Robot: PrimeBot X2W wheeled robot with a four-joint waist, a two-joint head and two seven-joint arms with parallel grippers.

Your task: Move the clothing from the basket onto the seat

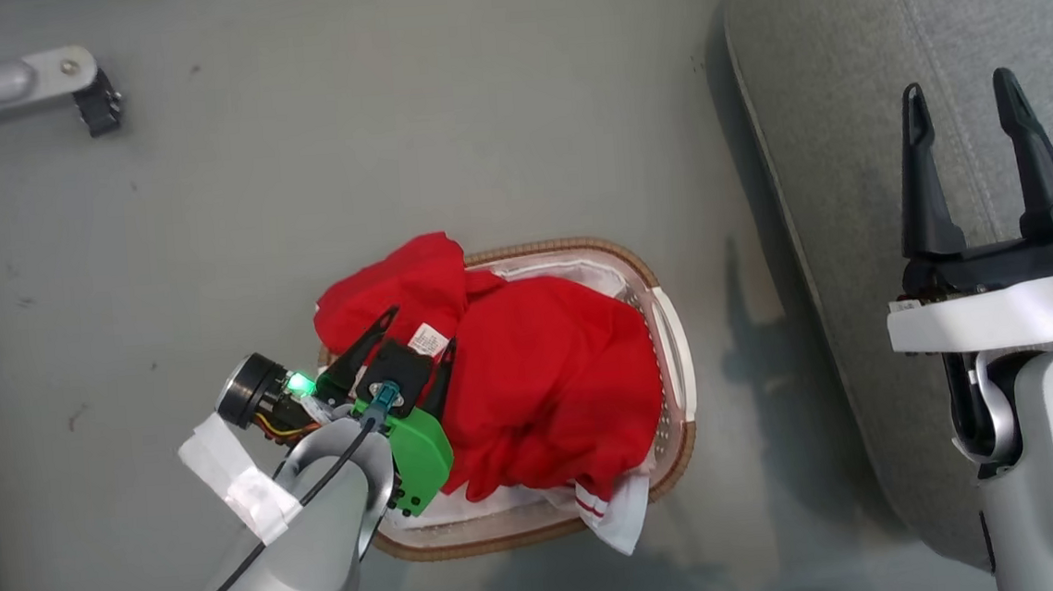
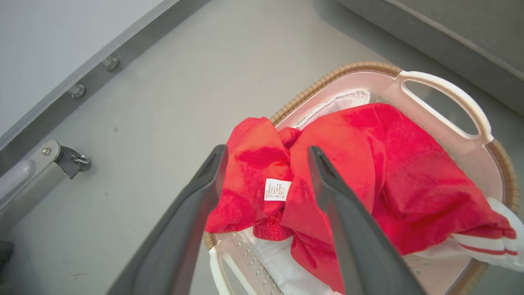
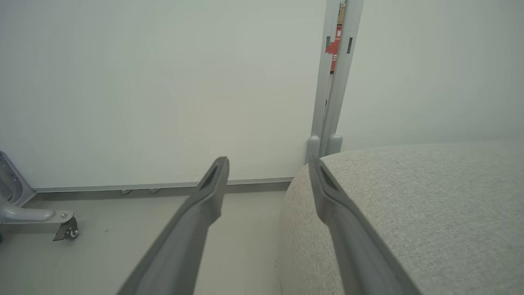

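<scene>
Red clothing (image 1: pixel 532 369) (image 2: pixel 368 164) is heaped in the white basket (image 1: pixel 673 341) (image 2: pixel 446 90) on the floor, one fold spilling over the basket's left rim. A small white tag (image 2: pixel 277 189) shows on the plain garment, and a striped white trim (image 1: pixel 601 503) hangs over the near rim. My left gripper (image 1: pixel 420 333) (image 2: pixel 266 153) hovers open just above the tagged fold, its fingers straddling it without closing. My right gripper (image 1: pixel 960 103) (image 3: pixel 268 164) stands open and empty over the edge of the grey seat (image 1: pixel 855 87) (image 3: pixel 409 205).
A grey metal leg with a caster (image 1: pixel 91 94) (image 2: pixel 69 162) (image 3: pixel 65 229) stands on the floor at the far left. A white wall with a grey post (image 3: pixel 333 82) rises behind the seat. Bare grey floor (image 1: pixel 386 138) surrounds the basket.
</scene>
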